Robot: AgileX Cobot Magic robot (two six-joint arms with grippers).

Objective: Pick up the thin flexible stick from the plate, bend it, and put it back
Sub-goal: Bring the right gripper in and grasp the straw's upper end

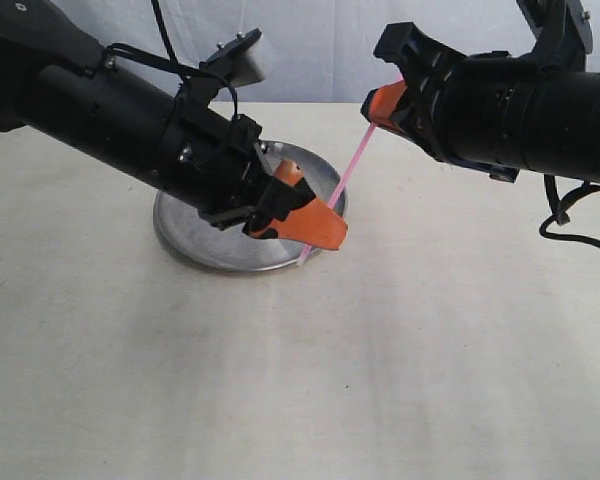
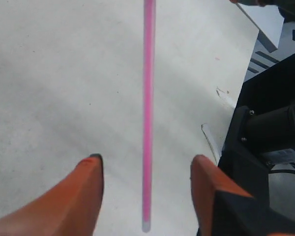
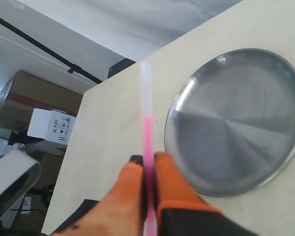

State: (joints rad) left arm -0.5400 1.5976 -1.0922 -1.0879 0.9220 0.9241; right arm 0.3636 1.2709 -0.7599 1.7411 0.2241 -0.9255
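Note:
The thin pink stick (image 1: 346,178) hangs slanted in the air, above the right side of the shiny steel plate (image 1: 195,245). My right gripper (image 1: 380,105) is shut on its upper part, the orange fingers pinching the pink strand (image 3: 148,142) with the plate (image 3: 236,128) lying beside it. My left gripper (image 1: 315,228) is open around the stick's lower end. In the left wrist view the stick (image 2: 147,108) runs between the two orange fingertips (image 2: 91,169) without touching either, its whitish tip near the palm.
A pale tabletop (image 1: 300,380) spreads in front of the plate. Beyond the table's edge stand cardboard boxes (image 3: 46,123) and dark equipment (image 2: 270,147).

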